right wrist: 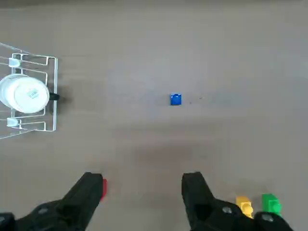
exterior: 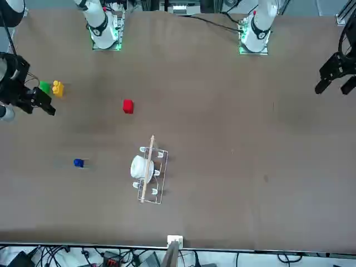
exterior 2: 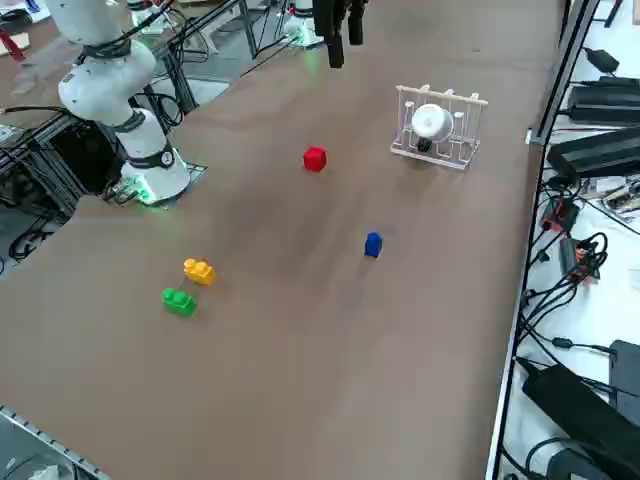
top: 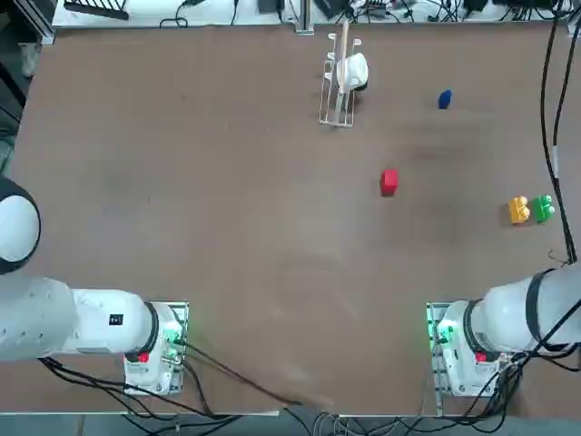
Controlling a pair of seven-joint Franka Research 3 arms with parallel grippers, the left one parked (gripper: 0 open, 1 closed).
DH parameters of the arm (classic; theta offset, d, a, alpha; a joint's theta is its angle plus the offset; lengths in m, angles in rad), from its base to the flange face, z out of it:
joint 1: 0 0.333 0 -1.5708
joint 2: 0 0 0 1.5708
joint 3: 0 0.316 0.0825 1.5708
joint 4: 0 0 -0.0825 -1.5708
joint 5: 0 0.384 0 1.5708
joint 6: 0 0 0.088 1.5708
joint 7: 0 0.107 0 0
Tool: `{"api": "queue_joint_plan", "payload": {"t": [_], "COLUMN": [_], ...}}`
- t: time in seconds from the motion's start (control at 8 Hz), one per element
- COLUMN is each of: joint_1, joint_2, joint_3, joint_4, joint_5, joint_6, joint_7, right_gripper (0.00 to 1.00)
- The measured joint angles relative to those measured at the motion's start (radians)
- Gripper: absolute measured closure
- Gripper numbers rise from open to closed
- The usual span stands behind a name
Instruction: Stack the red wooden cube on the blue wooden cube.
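The red wooden cube (top: 388,182) is seen sitting flat on the smooth brown table (top: 227,227), near the middle of the right half. It is a small block with plain sides and square corners. The blue wooden cube (top: 444,99) is seen farther from the robot and a bit more to the right. It is well apart from the red one, and nothing is stacked on it.

The right gripper (right wrist: 143,190) is held up in the air above the table, on the robot's right side. Its two black fingers (right wrist: 195,192) are spread wide apart, and nothing is held between them. From the wrist camera, a bit of the red cube is seen poking out beside one finger, and the blue cube is seen out ahead on bare table.

A thin wire rack (top: 338,86) is placed left of the blue cube, with a round white cup (top: 353,71) resting in it. Two small bumpy blocks are found near the right edge of the table. The yellow block (top: 518,210) and the green block (top: 543,208) are set just beside each other.
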Motion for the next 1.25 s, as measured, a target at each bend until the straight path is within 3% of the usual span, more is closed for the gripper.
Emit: {"api": "queue_joint_plan", "payload": {"t": [0.5,0.75,1.0,1.25], "joint_1": [0.000,0.002,0.016,0.028], "joint_2": [-0.004,-0.001,0.009,0.013], "joint_3": [0.003,0.014,0.027,0.051], "joint_4": [-0.015,-0.099,-0.225,-0.409], "joint_5": [0.000,0.000,0.000,0.001], "joint_6": [-0.016,-0.009,0.113,0.326], "joint_7": [-0.002,-0.002,-0.001,0.009], "right_gripper": [0.00,0.00,0.00,0.00]}}
